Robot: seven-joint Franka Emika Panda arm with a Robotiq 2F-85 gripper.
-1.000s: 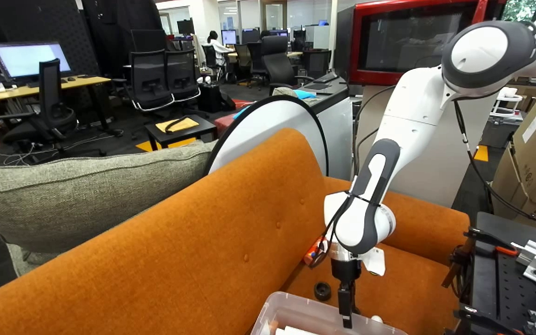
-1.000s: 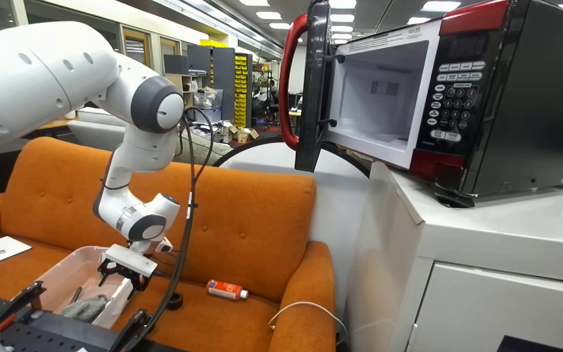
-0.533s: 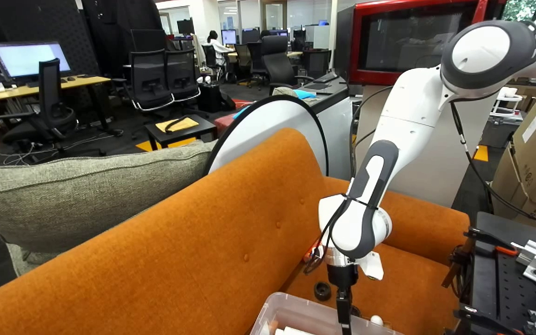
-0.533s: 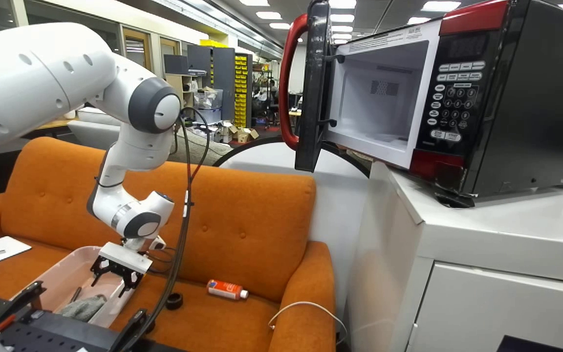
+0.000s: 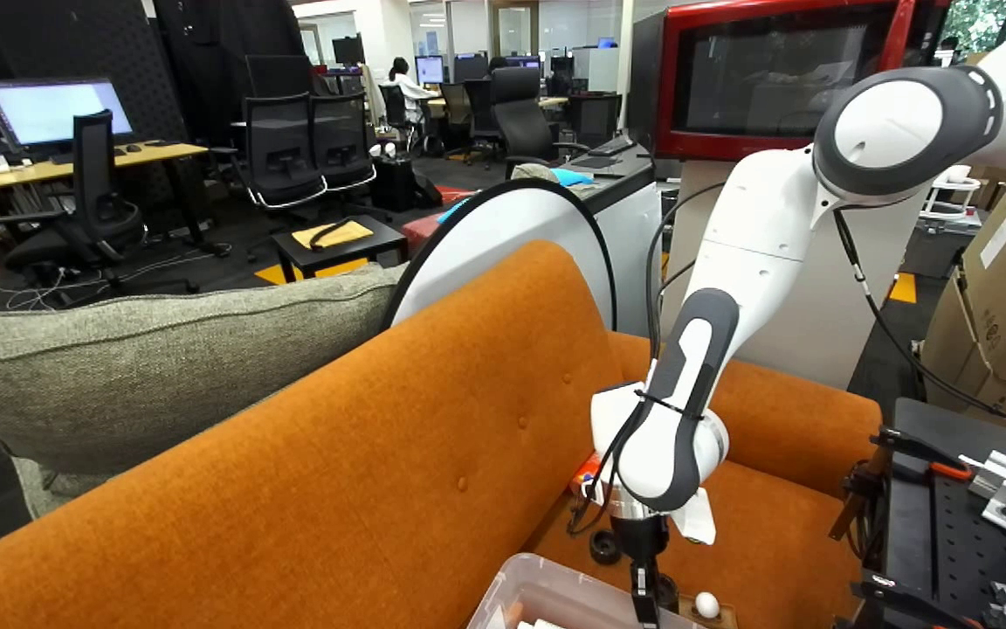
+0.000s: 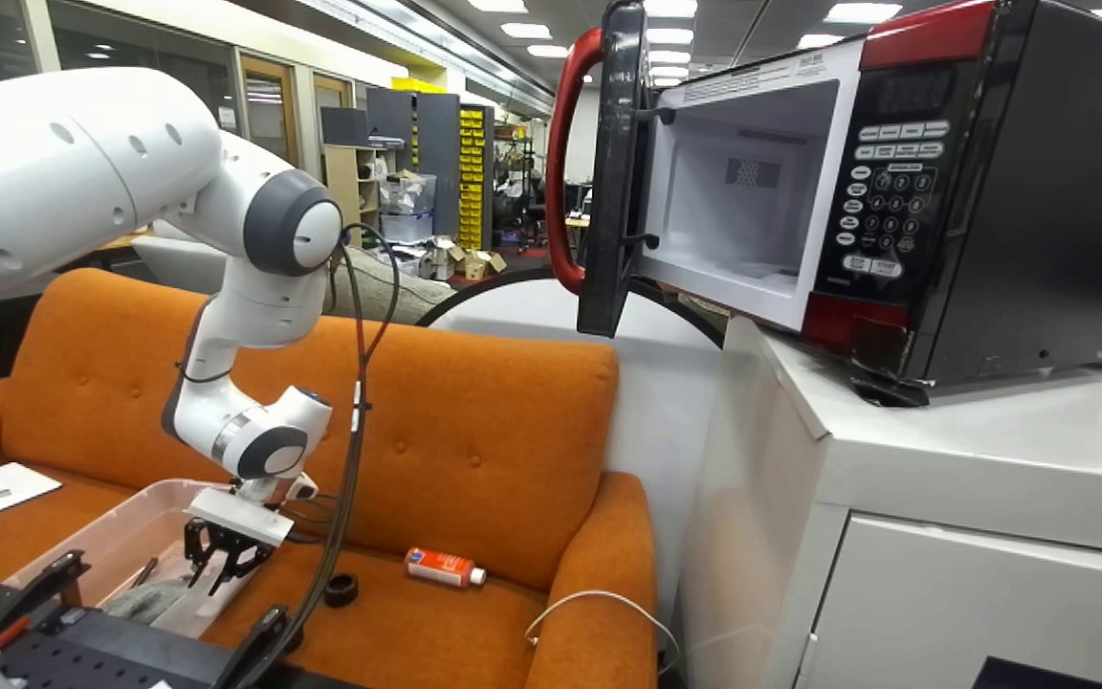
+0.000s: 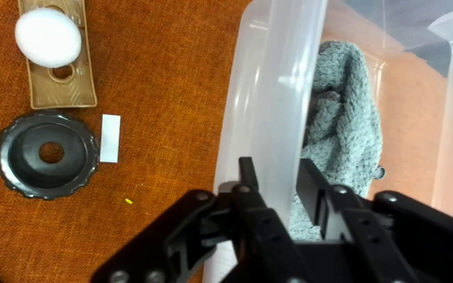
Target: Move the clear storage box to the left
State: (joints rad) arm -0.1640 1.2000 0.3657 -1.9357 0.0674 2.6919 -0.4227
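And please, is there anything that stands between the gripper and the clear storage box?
Nothing visible does. In the wrist view the fingers are apart, on either side of one wall of the clear storage box. The gray cloth lies inside the box near one finger; whether they touch I cannot tell.

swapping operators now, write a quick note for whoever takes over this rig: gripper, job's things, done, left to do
Black two-fingered gripper: straddles one wall of the clear, rectangular plastic storage box, one finger outside, one inside; whether they clamp it, I can't tell.
Job's things: the box sits on the orange fabric sofa, a fluffy grey cloth inside it.
Done: gripper is placed over the wall; the move itself can't be confirmed from these views.
Remaining, likely: secure the grip, move the box left, release.
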